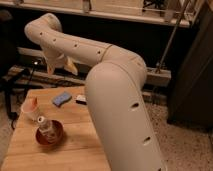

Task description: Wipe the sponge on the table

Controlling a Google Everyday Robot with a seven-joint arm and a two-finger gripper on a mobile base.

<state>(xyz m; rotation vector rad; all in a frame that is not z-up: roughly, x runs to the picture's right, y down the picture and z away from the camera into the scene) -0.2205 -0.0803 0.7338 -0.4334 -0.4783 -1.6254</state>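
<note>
The red bowl [49,135] sits near the front left of the desk [62,156], and everything else is placed from it. A small pale object [45,125] stands inside the bowl; it looks like a little bottle, though the view is too soft to be sure. Just behind the bowl and slightly to its left stands a pale cup [30,108] with an orange tint at its rim, close to the bowl but apart from it.

The sponge [62,98], a blue block, lies flat on the desk behind the bowl and a little to its right, near the far edge. Beside the sponge, further right from the bowl, lies a small flat black-and-white object [81,99], partly hidden by the arm [120,100].

The pincer [61,69] hangs in the air well behind and above the bowl, high above the sponge without touching it. Its two fingers [71,66] point downward and stand spread apart with nothing between them. The thick white arm bends across the right side of the view, covering the desk to the right of the bowl.
</note>
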